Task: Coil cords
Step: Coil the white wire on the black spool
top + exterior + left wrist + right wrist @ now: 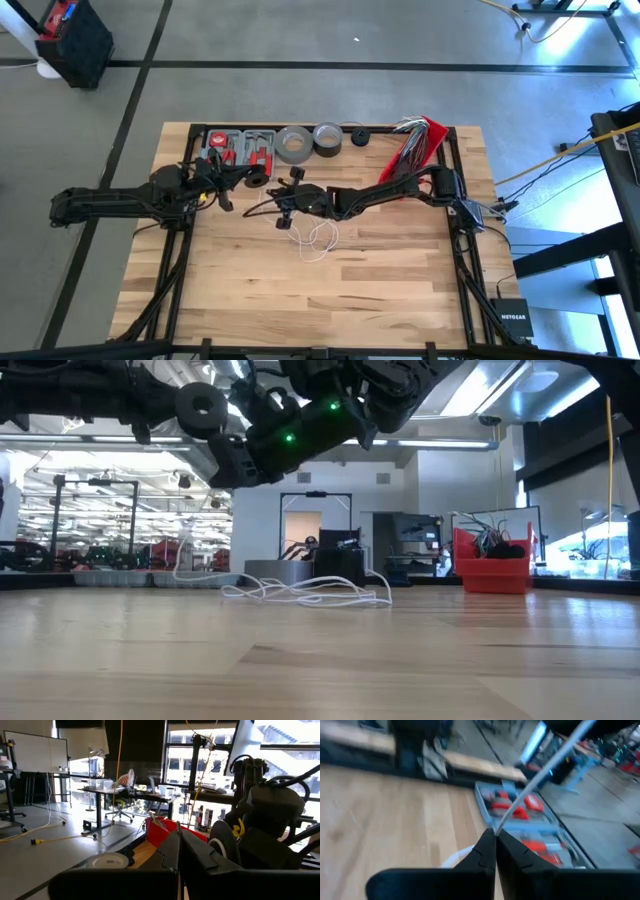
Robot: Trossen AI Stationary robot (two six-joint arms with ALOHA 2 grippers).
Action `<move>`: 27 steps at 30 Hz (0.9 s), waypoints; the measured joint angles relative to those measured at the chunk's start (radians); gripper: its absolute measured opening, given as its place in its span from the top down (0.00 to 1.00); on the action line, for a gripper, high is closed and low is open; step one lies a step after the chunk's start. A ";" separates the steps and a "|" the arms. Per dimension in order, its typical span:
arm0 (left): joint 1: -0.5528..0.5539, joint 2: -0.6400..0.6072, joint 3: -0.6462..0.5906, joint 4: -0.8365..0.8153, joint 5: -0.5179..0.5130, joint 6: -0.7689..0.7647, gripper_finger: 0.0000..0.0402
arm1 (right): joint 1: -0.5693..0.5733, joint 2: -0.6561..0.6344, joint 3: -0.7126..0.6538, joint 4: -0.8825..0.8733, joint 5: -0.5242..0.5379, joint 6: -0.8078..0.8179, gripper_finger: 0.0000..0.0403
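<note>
The thin white cord [318, 240] lies in loose loops on the wooden table [300, 300] near its middle, and it shows as a low tangle [305, 592] in the low view. My right gripper [262, 205] reaches in from the table's right, above the table and just left of the loops. It is shut on a strand [520, 800] of the cord. My left gripper [228, 190] hovers at the table's left, facing the right arm. Its fingers [179, 837] are shut, with a black roll at their tips. My right gripper pinches a single strand of the cord [498, 827] between its two fingertips. The fingers come nearly level from the table's right. From the tips the strand runs straight and taut, up and out of the wrist view. Where it leads I cannot tell.
Along the far edge stand a tool tray with red tools [240, 148], two grey tape rolls [294, 145] [327, 138] and a red bin of wires [420, 140]. The near half of the table is bare wood.
</note>
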 joint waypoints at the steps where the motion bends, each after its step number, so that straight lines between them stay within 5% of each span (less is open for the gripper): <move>1: 0.000 0.000 0.000 0.013 0.000 0.002 1.00 | -0.001 0.008 0.000 0.045 -0.027 0.010 0.98; 21: 0.001 0.151 0.000 0.309 -0.032 0.030 1.00 | 0.010 0.031 0.030 0.077 0.060 0.023 0.98; 27: 0.002 0.240 0.000 0.345 -0.122 0.066 1.00 | 0.021 0.031 0.030 0.074 0.069 0.022 0.98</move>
